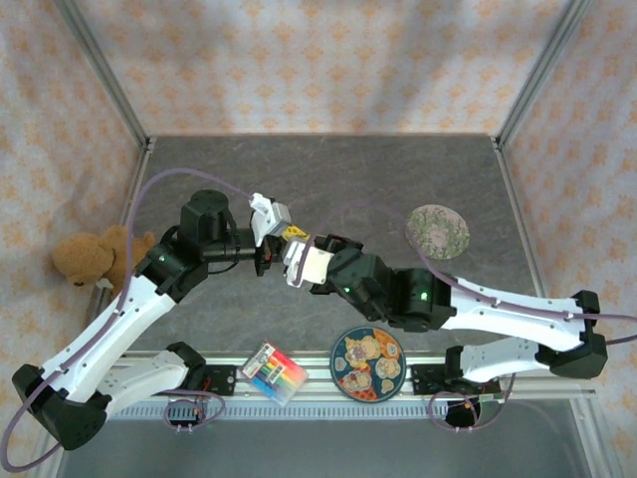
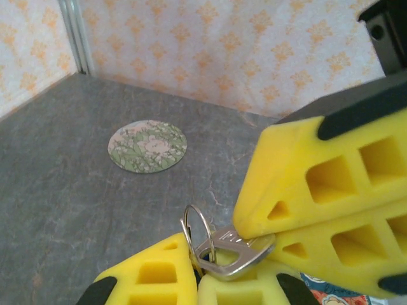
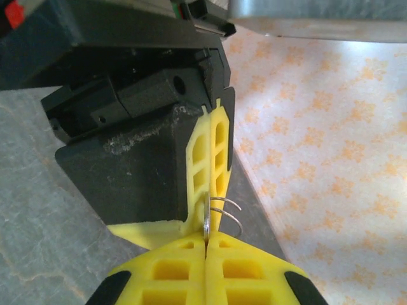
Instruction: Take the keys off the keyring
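Pinching the key (image 3: 207, 222) edge-on, the right gripper (image 3: 206, 246) has its yellow fingers pressed together on the thin metal, with no gap showing between them. Directly ahead of it, tip to tip, the left gripper (image 2: 197, 272) is closed on the keyring (image 2: 197, 223), whose wire loops stand up out of the slot between its fingers. In the left wrist view the key's head lies flat just past those fingertips, under the right gripper's fingers. Holding one piece in each gripper looks meant to let the key be worked round the wire coils and off.

Both pieces hang in the air above the worktop (image 2: 57, 190), so there is free room below and to either side for twisting. Beyond the left gripper, well apart, a round patterned disc (image 2: 147, 146) lies flat on the worktop. Behind it the papered back wall (image 2: 210, 51) closes the space. I judge the key not yet free, since the ring appears to pass through its head.
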